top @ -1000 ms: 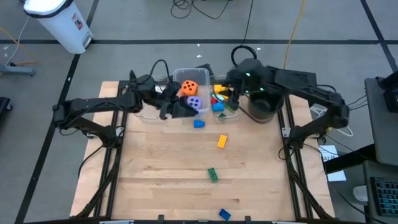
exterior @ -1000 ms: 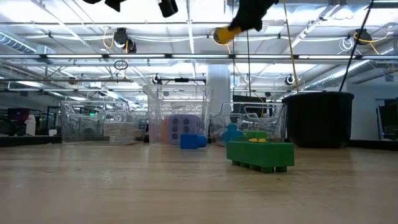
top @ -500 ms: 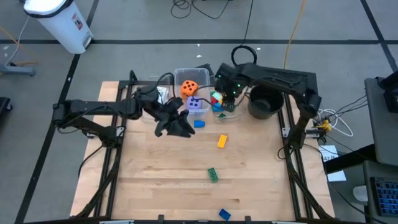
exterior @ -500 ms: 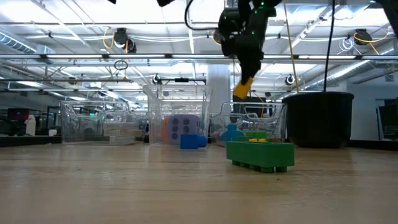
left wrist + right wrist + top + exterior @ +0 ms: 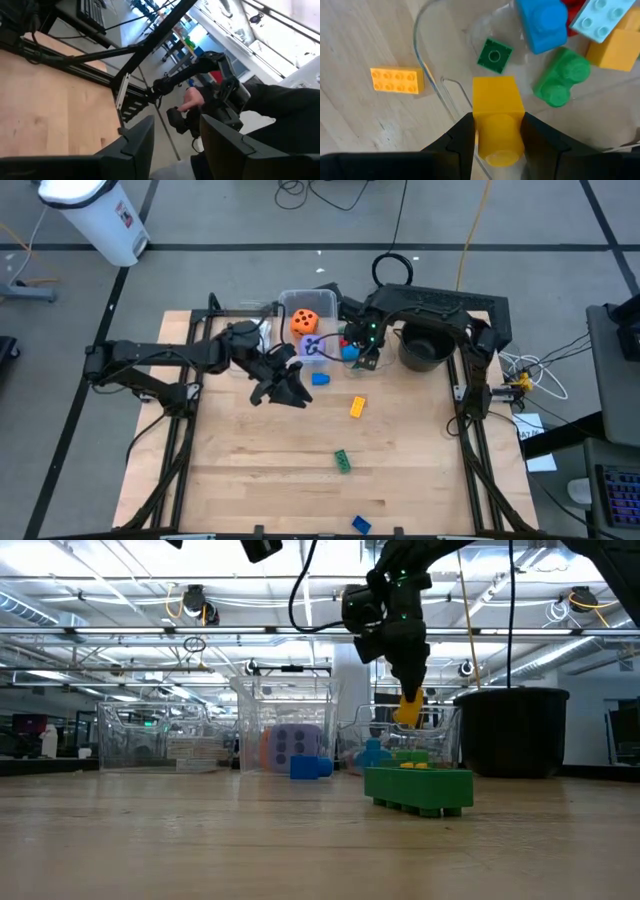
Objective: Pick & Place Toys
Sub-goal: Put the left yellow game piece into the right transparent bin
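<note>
While your right claw (image 5: 495, 131) hangs over the clear bin (image 5: 431, 75) at the far edge of the worktop (image 5: 300, 460), it is clamped on a yellow brick (image 5: 496, 117), so the step in hand looks like the drop into that bin. In the right wrist view the brick sits just above the bin's curved rim, partly over the wall and partly over the inside, where a small green brick (image 5: 494, 54), a blue brick (image 5: 541, 25), a rounded green brick (image 5: 562, 77) and other pieces already lie. In my judgement, you need to carry the brick a little further inward before you part the fingers, or it may strike the rim and fall outside.

Your left claw (image 5: 288, 388) hovers above the worktop just beside a blue brick (image 5: 319, 379), nearer the left edge. In its wrist view its fingers (image 5: 137, 145) stand apart with nothing between them.

Still loose on the worktop are an orange-yellow brick (image 5: 357, 407) towards the middle, a green brick (image 5: 342, 461) nearer the front edge, and another blue brick (image 5: 361, 525) right at the front edge. An orange die (image 5: 305, 321) and a purple die (image 5: 314, 346) rest in the neighbouring bin. The blue brick by the left claw looks the natural next pick.
</note>
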Controlling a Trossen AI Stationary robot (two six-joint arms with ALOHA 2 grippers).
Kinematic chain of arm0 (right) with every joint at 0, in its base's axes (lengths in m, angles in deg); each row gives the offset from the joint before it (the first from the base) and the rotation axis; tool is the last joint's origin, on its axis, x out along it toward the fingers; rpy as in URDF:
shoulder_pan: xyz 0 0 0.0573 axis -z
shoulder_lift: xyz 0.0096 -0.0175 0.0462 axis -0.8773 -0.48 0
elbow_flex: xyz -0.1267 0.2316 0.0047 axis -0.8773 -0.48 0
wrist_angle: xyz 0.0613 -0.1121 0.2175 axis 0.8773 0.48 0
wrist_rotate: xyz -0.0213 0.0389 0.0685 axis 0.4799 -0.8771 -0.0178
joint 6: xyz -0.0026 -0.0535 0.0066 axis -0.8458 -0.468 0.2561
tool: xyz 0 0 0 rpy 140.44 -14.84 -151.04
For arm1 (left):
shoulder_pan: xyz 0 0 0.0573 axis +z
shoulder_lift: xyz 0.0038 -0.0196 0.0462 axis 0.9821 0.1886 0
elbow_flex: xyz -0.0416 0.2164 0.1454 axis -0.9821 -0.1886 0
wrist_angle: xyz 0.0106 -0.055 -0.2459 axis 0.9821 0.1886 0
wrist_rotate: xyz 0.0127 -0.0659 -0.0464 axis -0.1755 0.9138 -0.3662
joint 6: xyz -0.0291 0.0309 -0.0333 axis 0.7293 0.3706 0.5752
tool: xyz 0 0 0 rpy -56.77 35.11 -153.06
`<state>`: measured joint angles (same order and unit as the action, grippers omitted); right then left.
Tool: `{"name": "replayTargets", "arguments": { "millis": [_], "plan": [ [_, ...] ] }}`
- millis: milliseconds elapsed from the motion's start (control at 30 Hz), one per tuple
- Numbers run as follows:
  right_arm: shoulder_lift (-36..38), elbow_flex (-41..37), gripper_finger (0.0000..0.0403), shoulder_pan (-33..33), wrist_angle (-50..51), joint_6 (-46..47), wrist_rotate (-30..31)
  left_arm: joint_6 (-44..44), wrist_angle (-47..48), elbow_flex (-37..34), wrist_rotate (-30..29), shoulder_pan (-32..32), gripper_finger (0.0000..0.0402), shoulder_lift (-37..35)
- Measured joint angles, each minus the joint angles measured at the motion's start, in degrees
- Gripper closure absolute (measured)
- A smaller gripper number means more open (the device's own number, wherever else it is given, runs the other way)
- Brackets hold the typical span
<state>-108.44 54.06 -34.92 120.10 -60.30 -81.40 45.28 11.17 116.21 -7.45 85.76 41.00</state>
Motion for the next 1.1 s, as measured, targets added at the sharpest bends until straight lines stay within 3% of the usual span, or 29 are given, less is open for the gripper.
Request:
{"name": "replayTargets", "arguments": {
  "millis": [333, 800, 1100],
  "plan": [
    [0.14, -0.25, 0.0277, 0.37, 0.12, -1.09, 0.37, -0.98, -0.05, 0.00, -1.43, -2.01, 0.0241, 0.00],
    [0.11, -12.48, 0.0277, 0.42, -7.99, 1.42, 0.55, -1.45, 0.53, 0.00, -4.89, -2.27, 0.0241, 0.00],
    [0.11, -13.81, 0.0275, 0.42, -11.62, 2.06, 0.37, -1.45, 0.78, 0.00, -7.00, -2.23, 0.0241, 0.02]
  ]
}}
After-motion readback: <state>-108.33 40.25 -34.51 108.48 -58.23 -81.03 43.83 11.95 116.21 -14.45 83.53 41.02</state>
